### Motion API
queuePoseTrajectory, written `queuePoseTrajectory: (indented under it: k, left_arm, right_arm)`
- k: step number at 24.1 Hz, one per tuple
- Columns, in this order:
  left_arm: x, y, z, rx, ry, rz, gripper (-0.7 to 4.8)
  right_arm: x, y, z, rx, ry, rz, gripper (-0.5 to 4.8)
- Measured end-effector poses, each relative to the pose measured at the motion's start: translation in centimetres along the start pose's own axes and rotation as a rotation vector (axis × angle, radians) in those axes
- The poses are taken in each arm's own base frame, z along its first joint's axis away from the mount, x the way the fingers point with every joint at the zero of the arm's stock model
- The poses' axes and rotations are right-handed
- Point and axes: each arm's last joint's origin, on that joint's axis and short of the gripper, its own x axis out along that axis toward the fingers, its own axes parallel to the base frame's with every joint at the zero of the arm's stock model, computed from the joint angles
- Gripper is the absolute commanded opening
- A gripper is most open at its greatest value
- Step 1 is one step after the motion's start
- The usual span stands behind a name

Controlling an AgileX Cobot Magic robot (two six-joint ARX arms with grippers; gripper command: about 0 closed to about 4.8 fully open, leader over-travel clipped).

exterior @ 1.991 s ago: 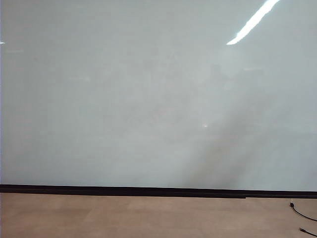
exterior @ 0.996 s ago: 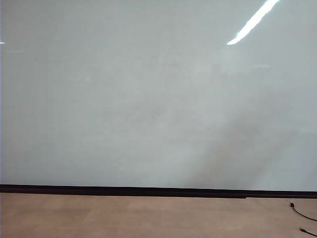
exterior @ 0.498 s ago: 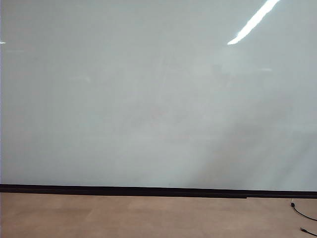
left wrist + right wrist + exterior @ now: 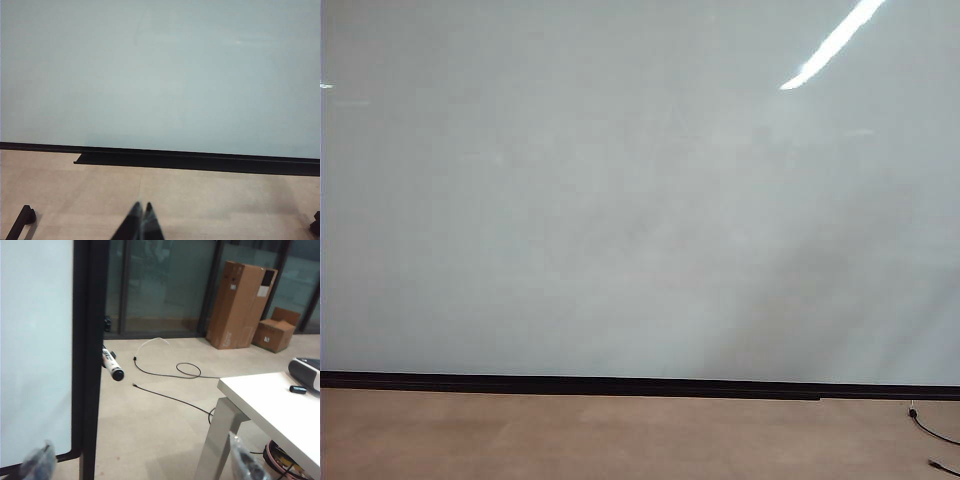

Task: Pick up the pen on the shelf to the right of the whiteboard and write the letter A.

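Pale wooden floor [image 4: 620, 435] lies under the whiteboard [image 4: 620, 200], which fills the exterior view and shows no writing on it. At the board's black side frame [image 4: 92, 340], the pen [image 4: 111, 365] sticks out with its dark end toward the camera, well apart from the right gripper [image 4: 140, 462], whose fingers stand wide open and hold nothing. Left gripper [image 4: 141, 222] points at the board's lower edge with its tips pressed together, empty.
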Motion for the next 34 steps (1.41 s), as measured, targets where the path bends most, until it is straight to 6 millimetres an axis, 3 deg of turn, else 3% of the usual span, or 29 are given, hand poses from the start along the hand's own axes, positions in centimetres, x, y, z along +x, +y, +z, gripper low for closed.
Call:
queuePoseTrajectory:
  k: [6,10,14,26,34]
  left_arm:
    - [0.0,0.0,0.0,0.000,0.000,0.000,-0.05]
    - [0.0,0.0,0.0,0.000,0.000,0.000,-0.04]
    - [0.0,0.0,0.0,0.000,0.000,0.000,-0.04]
    - [0.0,0.0,0.0,0.000,0.000,0.000,-0.04]
    - [0.0,0.0,0.0,0.000,0.000,0.000,-0.04]
  right_arm:
    - [2.2,-0.5,-0.7,0.040,0.063,0.054,4.77]
    - [3.4,-0.4,-0.4,0.049,0.011,0.087,4.77]
    - [4.8,0.0,-1.6,0.042,0.060,0.113,4.78]
    - [9.9,0.4,-2.9,0.003,-0.013,0.198,4.79]
    - [12.9,-1.8,-2.9,-0.019,-0.035,0.260,4.79]
